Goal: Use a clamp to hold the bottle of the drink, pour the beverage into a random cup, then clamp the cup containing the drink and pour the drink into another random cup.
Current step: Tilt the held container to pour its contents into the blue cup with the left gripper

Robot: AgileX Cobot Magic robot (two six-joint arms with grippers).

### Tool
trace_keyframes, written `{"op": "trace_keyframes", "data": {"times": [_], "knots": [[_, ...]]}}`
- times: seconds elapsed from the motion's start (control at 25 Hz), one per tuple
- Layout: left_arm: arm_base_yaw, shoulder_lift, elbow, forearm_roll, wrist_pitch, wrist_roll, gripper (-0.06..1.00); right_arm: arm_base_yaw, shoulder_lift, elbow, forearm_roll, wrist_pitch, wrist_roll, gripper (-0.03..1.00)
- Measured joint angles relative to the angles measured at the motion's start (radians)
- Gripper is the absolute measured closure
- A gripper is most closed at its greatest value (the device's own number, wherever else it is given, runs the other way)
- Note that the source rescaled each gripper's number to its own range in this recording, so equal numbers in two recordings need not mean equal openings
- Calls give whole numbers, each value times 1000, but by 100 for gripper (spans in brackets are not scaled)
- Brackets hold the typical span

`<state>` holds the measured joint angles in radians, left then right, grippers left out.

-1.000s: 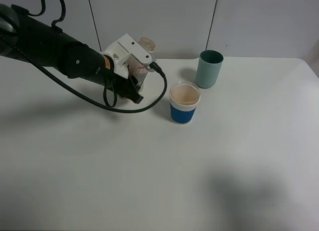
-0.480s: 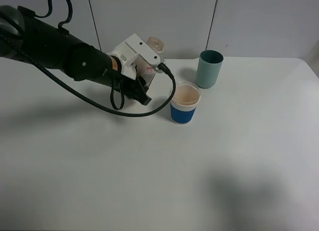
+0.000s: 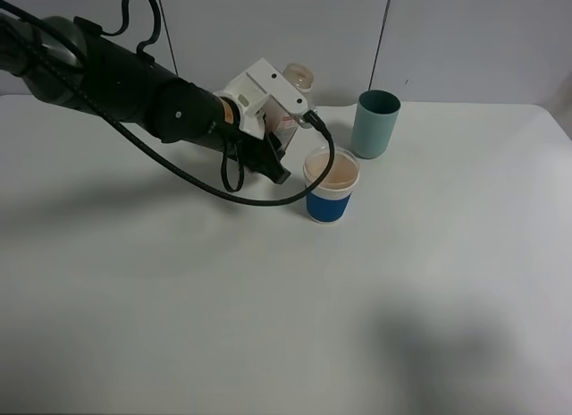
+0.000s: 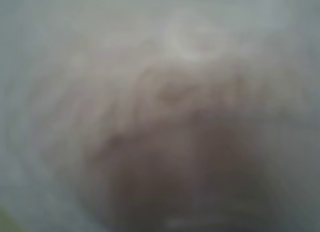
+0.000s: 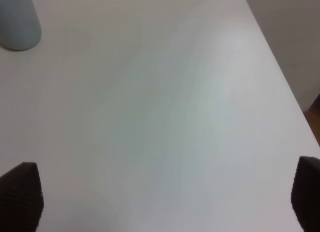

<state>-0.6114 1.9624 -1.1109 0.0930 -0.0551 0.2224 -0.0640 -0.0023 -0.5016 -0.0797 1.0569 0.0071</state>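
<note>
Compared with a second earlier, the left arm (image 3: pixel 116 84) had swung to the right across the back of the white table (image 3: pixel 268 326), carrying the bottle (image 3: pixel 298 76) from well apart from the blue-sleeved cup (image 3: pixel 330 199) to just beside it. The bottle's wide neck now sat slightly behind and to the left of that cup's rim. Both cups stood where they had been.

The high view showed one bottle and two cups: the short blue-sleeved cup, tan inside, and a teal cup (image 3: pixel 374 125) upright behind it to the right, near it but apart.

The left gripper (image 3: pixel 278 143), with its white housing and looping black cable (image 3: pixel 268 199), was clamped on the bottle, holding it clear of the table and roughly upright. The left wrist view was a grey-brown blur that showed nothing clearly.

The right gripper (image 5: pixel 164 194) hung over bare table with its two dark fingertips (image 5: pixel 21 194) spread wide and nothing between them. The teal cup (image 5: pixel 17 19) stood far from it.
</note>
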Motion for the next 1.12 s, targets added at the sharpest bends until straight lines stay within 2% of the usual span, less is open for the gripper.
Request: {"op": "trace_keyframes", "data": {"times": [0.16, 0.36, 0.48, 1.12], "knots": [[0, 18, -27, 11, -1, 0, 94, 0, 0, 0, 0, 0, 0, -3], [0, 28, -43, 63, -7, 4, 94, 0, 0, 0, 0, 0, 0, -3], [0, 29, -46, 107, -8, 27, 94, 0, 0, 0, 0, 0, 0, -3], [0, 29, -49, 209, -4, 120, 94, 0, 0, 0, 0, 0, 0, -3]]}}
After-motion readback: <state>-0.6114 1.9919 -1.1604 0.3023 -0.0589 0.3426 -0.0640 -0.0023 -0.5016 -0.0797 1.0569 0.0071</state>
